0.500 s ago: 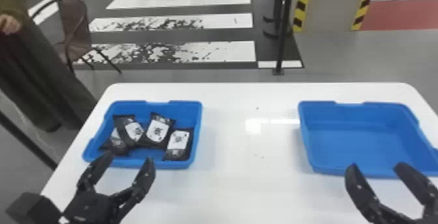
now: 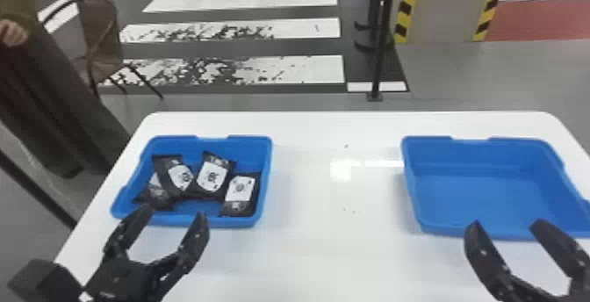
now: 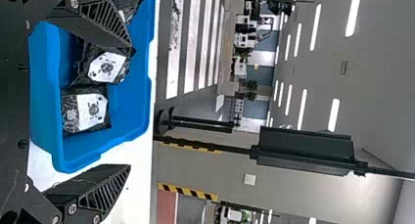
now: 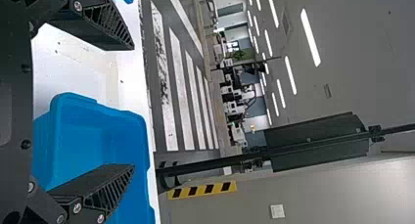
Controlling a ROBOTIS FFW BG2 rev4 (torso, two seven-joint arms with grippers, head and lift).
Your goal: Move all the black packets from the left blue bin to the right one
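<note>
2 blue bins sit well apart on a white surface (image 2: 325, 257) with rounded far corners, a broad stretch of it running between them. The left bin (image 2: 265, 169), close to the surface's left edge, holds 4 black packets. The leftmost packet (image 2: 154, 193) lies partly under the 2nd packet (image 2: 169, 174); the 3rd packet (image 2: 212, 174) leans in the middle, and the 4th packet (image 2: 240, 195) lies by the bin's right wall. The packets carry white labels (image 3: 105, 66) with small dark print, too small to read. The right bin (image 2: 478, 195), near the surface's right edge, shows its bare blue floor. In the head view, the left gripper (image 2: 174, 212) is at the left bin's near rim, jaws spread wide; the right gripper (image 2: 507, 224) is at the right bin's near rim, jaws also open. Beyond the far edge stand a black post (image 2: 382, 51) and a pillar (image 2: 439, 11) with yellow-and-black stripes.
</note>
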